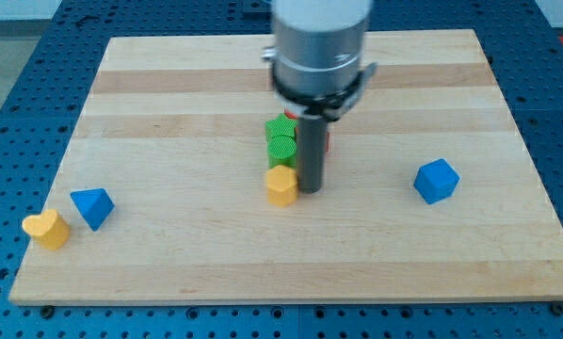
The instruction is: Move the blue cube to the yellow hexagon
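Silver-grey cylindrical arm housing, black collar beneath, straight dark rod, my tip (310, 191)

A pale wooden board (168, 104) with lengthwise planks carries the blocks. Near its middle a yellow hexagon (281, 185) sits just below two green blocks (281, 139), with a sliver of red block (326, 141) showing beside the rod. The blue cube (436, 181) lies well apart toward the view's right, while a blue triangular block (92, 206) and a yellow heart (46, 229) sit close together at the bottom left.
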